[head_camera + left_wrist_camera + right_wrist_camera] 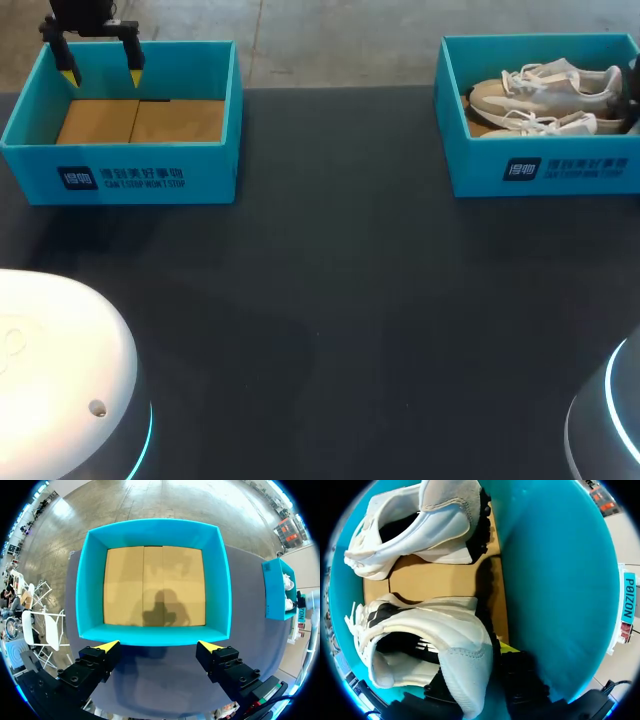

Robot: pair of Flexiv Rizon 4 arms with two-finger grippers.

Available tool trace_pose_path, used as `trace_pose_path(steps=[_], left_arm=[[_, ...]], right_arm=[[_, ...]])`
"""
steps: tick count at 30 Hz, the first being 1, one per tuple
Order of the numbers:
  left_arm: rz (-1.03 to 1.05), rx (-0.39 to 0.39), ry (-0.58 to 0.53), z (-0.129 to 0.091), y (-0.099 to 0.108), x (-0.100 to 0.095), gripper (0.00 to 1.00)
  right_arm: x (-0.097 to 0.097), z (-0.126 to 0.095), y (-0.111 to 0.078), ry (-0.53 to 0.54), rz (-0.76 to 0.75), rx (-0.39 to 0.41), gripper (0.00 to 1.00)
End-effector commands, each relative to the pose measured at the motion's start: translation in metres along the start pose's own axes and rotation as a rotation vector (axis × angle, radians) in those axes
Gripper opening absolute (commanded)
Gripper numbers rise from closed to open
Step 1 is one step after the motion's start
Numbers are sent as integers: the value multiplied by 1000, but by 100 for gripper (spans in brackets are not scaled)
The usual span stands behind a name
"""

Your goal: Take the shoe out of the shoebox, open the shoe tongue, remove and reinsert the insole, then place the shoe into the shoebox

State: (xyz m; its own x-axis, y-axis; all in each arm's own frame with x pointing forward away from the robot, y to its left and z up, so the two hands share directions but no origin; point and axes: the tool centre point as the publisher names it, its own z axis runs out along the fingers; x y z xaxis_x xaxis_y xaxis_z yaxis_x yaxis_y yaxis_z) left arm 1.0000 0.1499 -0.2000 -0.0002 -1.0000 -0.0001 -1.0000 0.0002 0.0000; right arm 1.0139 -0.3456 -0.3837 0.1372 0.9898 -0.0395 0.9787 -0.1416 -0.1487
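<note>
Your left hand (101, 74) hung over the empty shoebox (120, 175), its yellow tips apart and holding nothing; that position, by judgement, kept it out of the way of the work opposite. Your right hand (480, 655) was down inside the second shoebox (545, 170) at the desk's (330, 300) far right, at the heel of the nearer shoe (435, 630); whether it was clamped on that heel or apart, you could not tell. The other shoe (420, 525) lay just beyond in the same box; the heel probably offered the firmest hold for lifting; removal was not yet done.
</note>
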Motion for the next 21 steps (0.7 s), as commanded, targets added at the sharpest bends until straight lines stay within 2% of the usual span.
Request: trace_pose_path(steps=[1, 9, 21], left_arm=[[0, 0, 0, 0, 0, 0, 100], [0, 0, 0, 0, 0, 0, 100], [0, 0, 0, 0, 0, 0, 100]], right_arm=[[11, 4, 1, -6, 4, -3, 0], [12, -3, 1, -15, 13, -17, 0], [12, -41, 3, -43, 18, -62, 0]])
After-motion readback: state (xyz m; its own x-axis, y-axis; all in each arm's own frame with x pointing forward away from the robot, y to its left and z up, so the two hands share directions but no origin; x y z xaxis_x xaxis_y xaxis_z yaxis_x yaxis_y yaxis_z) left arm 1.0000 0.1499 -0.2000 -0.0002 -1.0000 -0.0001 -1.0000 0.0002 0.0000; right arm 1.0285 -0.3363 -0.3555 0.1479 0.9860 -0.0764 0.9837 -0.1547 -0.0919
